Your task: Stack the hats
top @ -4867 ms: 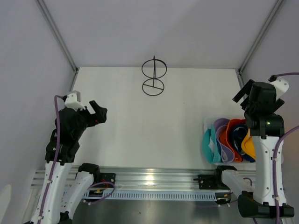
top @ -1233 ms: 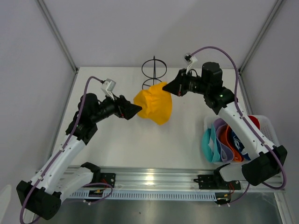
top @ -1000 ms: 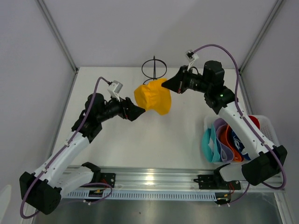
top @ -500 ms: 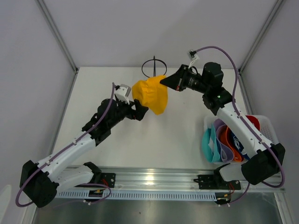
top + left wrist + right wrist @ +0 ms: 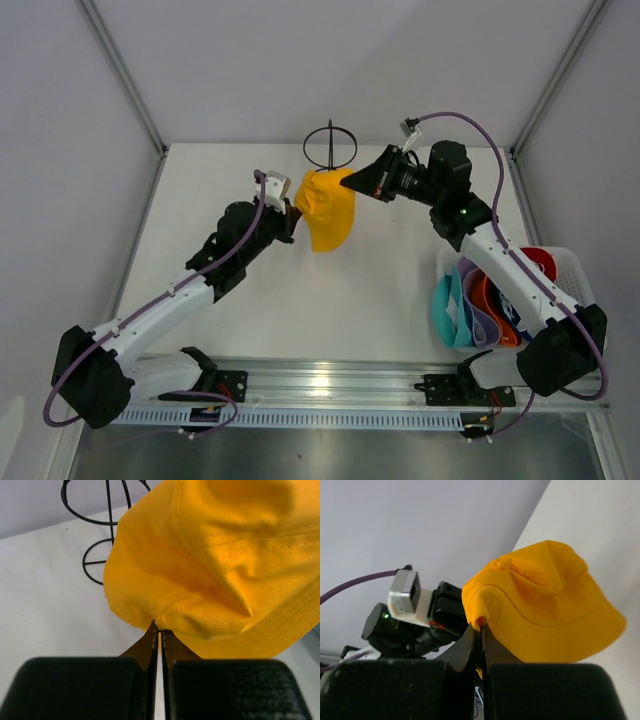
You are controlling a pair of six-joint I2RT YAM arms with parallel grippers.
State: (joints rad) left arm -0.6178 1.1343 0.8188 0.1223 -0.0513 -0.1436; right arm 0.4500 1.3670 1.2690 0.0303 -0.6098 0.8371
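Note:
A yellow hat [image 5: 326,212] hangs above the table just in front of the wire stand, held from both sides. My left gripper [image 5: 296,222] is shut on the hat's left edge; in the left wrist view the fingertips [image 5: 160,630] pinch a fold of the yellow hat [image 5: 210,565]. My right gripper [image 5: 351,182] is shut on the brim at the upper right; the right wrist view shows it [image 5: 481,624] nipping the rolled edge of the yellow hat [image 5: 550,615]. Teal [image 5: 443,308], lavender [image 5: 478,316] and orange [image 5: 490,288] hats stand on edge in the basket.
The thin black wire stand [image 5: 330,152] with two rings stands at the back centre, right behind the hat, and also shows in the left wrist view [image 5: 107,530]. The white mesh basket [image 5: 574,274] sits at the near right, partly under the right arm.
The left arm has reached right to the hat and its gripper has gone from open to shut on the left edge. The right gripper has carried the hat a long way left, towards the stand.

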